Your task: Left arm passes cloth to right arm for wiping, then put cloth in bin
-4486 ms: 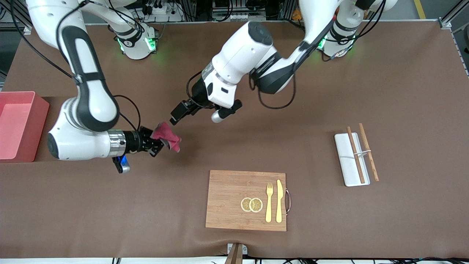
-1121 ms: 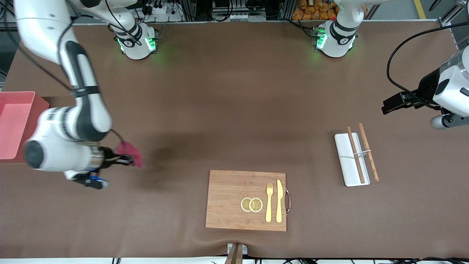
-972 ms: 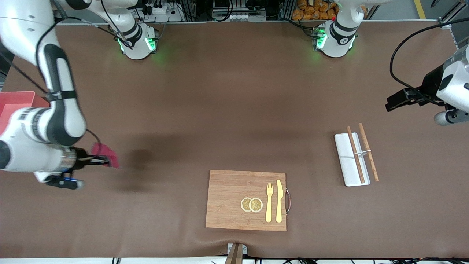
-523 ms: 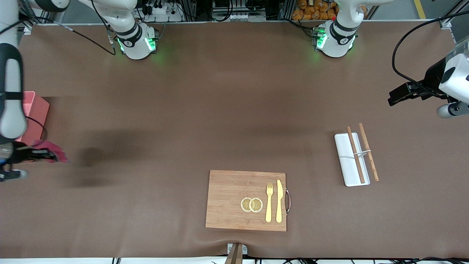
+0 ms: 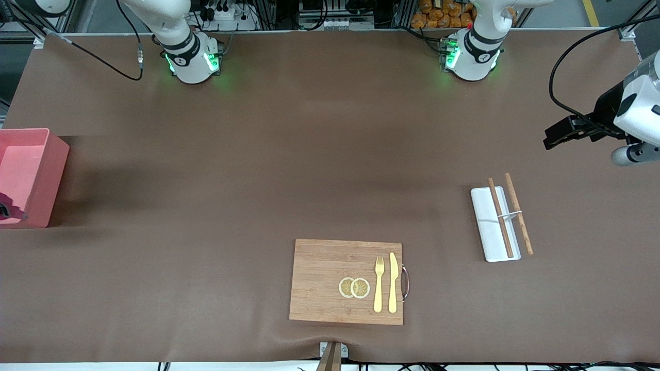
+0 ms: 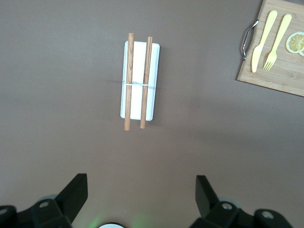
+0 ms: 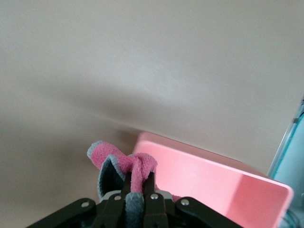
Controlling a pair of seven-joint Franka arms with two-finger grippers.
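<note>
In the right wrist view my right gripper [image 7: 139, 183] is shut on the crimson cloth [image 7: 126, 164], whose grey reverse shows. It hangs just beside the pink bin [image 7: 213, 185]. In the front view only a scrap of the cloth [image 5: 11, 211] shows at the picture's edge, over the bin's [image 5: 51, 175] near corner; the right forearm is out of that view. My left gripper [image 5: 554, 138] is open and empty over bare table at the left arm's end. Its fingers stand wide apart in the left wrist view [image 6: 141, 194].
A wooden board [image 5: 319, 278] with a fork, a knife and two lemon slices lies near the front edge. A white tray [image 5: 490, 226] with two chopsticks lies toward the left arm's end; it also shows in the left wrist view [image 6: 140, 76].
My right arm has swung the cloth across the table to the bin and almost left the front view. My left arm has risen a little and drawn back from mid-table to the front view's right edge.
</note>
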